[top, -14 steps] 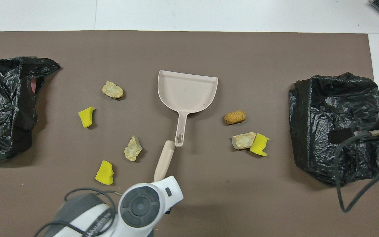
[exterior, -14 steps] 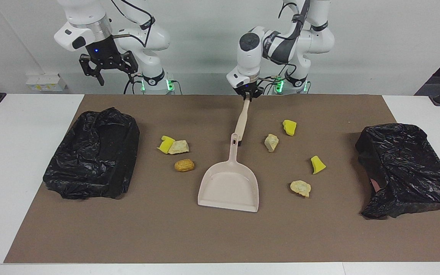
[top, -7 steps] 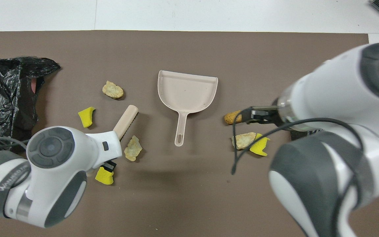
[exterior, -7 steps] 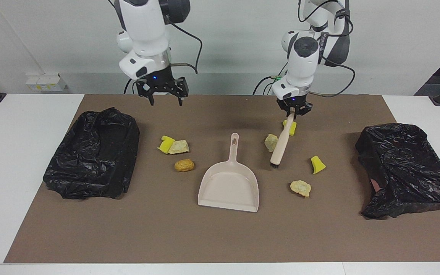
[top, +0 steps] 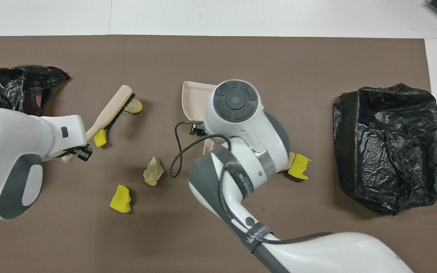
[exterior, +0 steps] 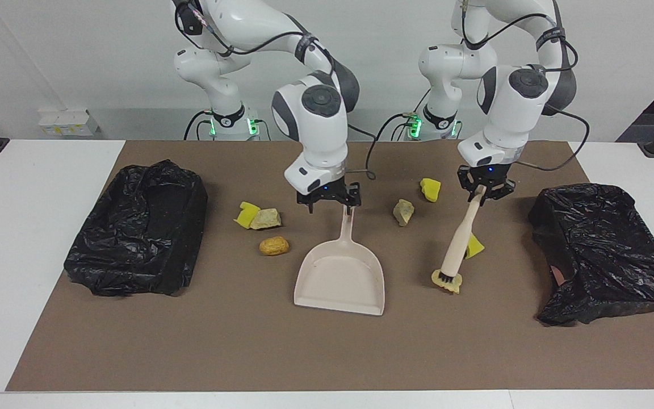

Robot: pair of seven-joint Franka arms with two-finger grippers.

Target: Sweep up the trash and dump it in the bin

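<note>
Trash (exterior: 447,279): lump half-hidden under brush (exterior: 455,248) bristles.

dustpan (top: 190,94): overhead, mostly under the right arm (top: 241,125); only one corner of the pan shows
golden-brown lump (exterior: 274,246): overhead, fully covered by right arm
beige lump by yellow wedge (exterior: 265,218): overhead, hidden but for a sliver at the arm's edge
right gripper (exterior: 331,203): overhead, covered by its own wrist
brush (exterior: 458,241): handle top buried in left gripper (exterior: 481,192); bristles on crumbly lump (exterior: 448,280), contact too small to tell
yellow wedge (exterior: 474,245): partly covered by brush handle
bag at left arm's end (top: 10,89): cut by overhead picture's edge, partly under left arm
</note>
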